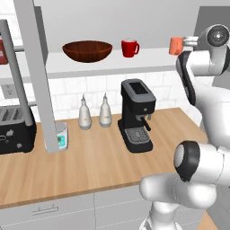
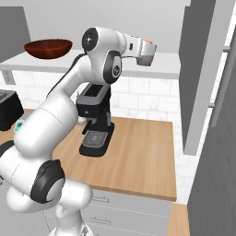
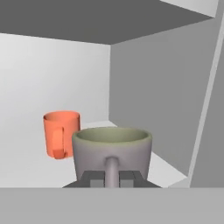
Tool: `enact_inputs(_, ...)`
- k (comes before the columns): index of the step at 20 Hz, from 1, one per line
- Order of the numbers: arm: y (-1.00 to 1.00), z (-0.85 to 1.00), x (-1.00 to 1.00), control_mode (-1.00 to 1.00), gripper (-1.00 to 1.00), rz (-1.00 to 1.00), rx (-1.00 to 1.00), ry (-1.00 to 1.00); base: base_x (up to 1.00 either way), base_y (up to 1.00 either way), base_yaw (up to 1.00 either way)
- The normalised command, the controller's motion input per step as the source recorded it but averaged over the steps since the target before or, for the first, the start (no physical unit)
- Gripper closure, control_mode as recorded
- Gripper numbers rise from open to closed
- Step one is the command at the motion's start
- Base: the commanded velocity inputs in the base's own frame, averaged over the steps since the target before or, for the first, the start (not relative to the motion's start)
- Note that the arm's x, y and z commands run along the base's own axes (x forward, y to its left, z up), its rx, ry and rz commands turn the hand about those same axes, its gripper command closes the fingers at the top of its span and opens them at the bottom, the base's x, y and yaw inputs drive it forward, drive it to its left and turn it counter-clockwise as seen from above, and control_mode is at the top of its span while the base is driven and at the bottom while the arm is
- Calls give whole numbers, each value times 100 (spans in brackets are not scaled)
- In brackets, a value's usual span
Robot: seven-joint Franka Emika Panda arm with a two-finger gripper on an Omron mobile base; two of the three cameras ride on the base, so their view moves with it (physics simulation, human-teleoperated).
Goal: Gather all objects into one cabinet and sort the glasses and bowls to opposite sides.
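My gripper (image 3: 112,178) is shut on the handle of the pale grey cup (image 3: 112,148), inside the open cabinet (image 3: 153,92) and low over its white shelf (image 1: 148,60). Whether the cup touches the shelf I cannot tell. The orange cup (image 3: 61,133) stands just beyond it to the left, near the back wall. In the left base view the orange cup (image 1: 176,46) is at the shelf's right end, beside my hand. The red mug (image 1: 130,47) stands mid-shelf and the dark brown bowl (image 1: 87,50) at the left. The bowl (image 2: 48,48) shows again in the right base view, with the gripper (image 2: 150,50) far to its right.
Open grey cabinet doors hang at the left (image 1: 38,72) and at the right (image 2: 203,69). On the wooden counter (image 1: 99,166) below stand a black coffee machine (image 1: 137,114), two pale bottles (image 1: 94,112), a toaster (image 1: 15,128) and a small white appliance (image 1: 61,137).
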Motion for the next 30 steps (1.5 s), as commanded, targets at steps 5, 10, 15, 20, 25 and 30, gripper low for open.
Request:
enact_inputs(5, -17, 0, 18, -100, 100, 0, 0, -5, 0, 0, 0)
enact_inputs(10, -10, 0, 11, -100, 100, 0, 0, -2, 0, 0, 0)
enact_inputs(15, -11, -4, 5, -100, 100, 0, 0, 0, 0, 0, 0)
enact_inputs(20, -6, -13, 0, -100, 100, 0, 0, 0, 0, 0, 0)
enact_inputs(25, 0, -16, 0, -100, 100, 0, 0, -5, 0, 0, 0)
enact_inputs(30, -12, 6, 12, -100, 100, 0, 0, -15, 0, 0, 0)
